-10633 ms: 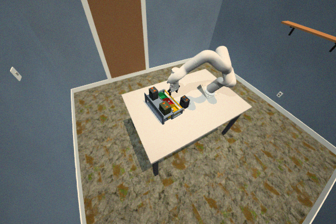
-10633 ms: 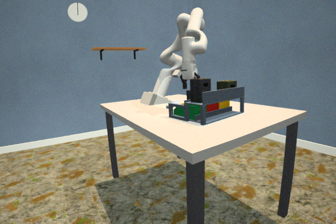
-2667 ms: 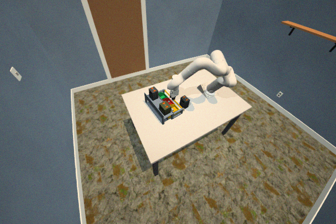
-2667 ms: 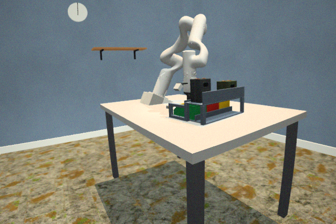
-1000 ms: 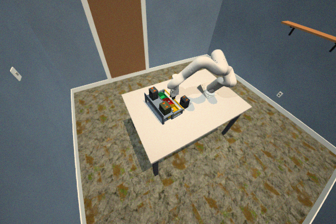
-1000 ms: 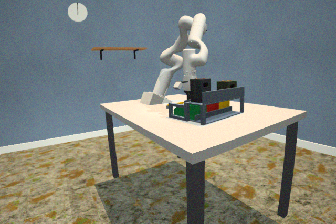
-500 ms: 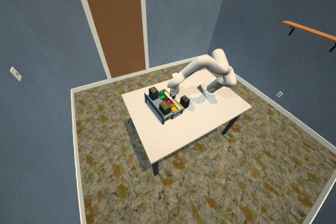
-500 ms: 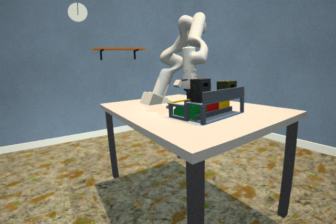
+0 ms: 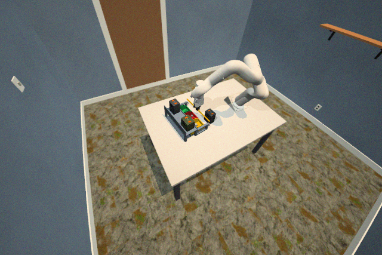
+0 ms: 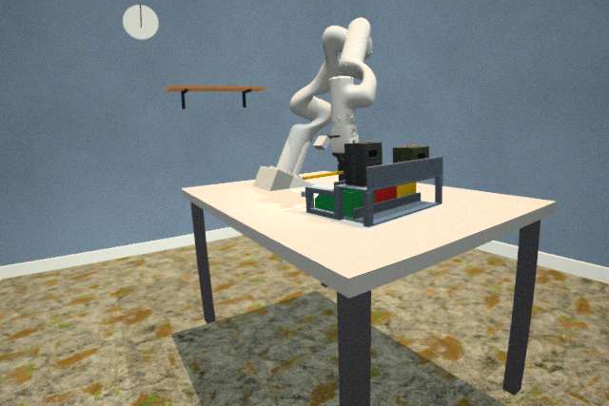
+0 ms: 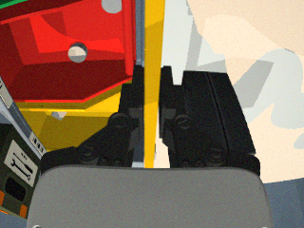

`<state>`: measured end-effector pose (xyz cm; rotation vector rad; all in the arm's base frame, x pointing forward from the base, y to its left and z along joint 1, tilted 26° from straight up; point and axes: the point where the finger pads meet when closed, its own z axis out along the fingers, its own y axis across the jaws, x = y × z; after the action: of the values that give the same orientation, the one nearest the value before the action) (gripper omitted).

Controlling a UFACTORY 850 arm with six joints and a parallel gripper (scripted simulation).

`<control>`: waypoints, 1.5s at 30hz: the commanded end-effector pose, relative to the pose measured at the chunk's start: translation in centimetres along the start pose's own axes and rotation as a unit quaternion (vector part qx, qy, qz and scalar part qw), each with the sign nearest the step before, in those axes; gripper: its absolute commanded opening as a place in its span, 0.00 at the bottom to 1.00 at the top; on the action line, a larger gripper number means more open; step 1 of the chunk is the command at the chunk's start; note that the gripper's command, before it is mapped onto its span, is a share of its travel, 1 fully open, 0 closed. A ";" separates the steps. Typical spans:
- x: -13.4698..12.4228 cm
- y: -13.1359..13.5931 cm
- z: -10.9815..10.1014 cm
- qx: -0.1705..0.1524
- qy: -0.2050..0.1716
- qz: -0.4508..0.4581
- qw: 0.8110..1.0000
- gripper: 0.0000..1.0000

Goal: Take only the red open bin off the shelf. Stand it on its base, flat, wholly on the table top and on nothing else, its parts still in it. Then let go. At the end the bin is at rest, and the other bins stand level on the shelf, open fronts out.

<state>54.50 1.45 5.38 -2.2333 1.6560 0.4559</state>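
Note:
The red open bin (image 9: pixel 193 116) (image 10: pixel 385 193) (image 11: pixel 70 45) sits in the grey shelf (image 9: pixel 177 123) (image 10: pixel 402 170), between a green bin (image 9: pixel 185 109) (image 10: pixel 339 201) and a yellow bin (image 9: pixel 200 125) (image 10: pixel 406 189) (image 11: pixel 76 128). Two round grey parts (image 11: pixel 78 52) lie inside the red bin. A thin yellow bar (image 9: pixel 203 115) (image 10: pixel 320 175) (image 11: pixel 155 19) runs along the shelf's open front. My gripper (image 9: pixel 196 107) (image 11: pixel 151 81) is shut on this bar, just in front of the red bin. In the exterior view the fingers are hidden behind a black box.
A black box (image 9: pixel 174 106) (image 10: pixel 363 162) and an olive box (image 9: pixel 187 122) (image 10: pixel 410 152) (image 11: pixel 15 174) stand on top of the shelf. Another black box (image 9: pixel 210 114) stands on the table (image 9: pixel 215 147) in front of the shelf. The arm's base (image 9: pixel 237 105) is behind.

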 end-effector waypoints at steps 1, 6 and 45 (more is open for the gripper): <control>0.0 -0.1 -2.9 0.001 0.000 0.000 1.000 0.00; 0.0 -0.1 -2.9 0.001 0.000 0.000 1.000 0.00; 0.0 -0.1 -5.5 0.001 0.000 0.000 1.000 0.00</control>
<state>54.87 -0.86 10.20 -2.2339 1.6557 0.4564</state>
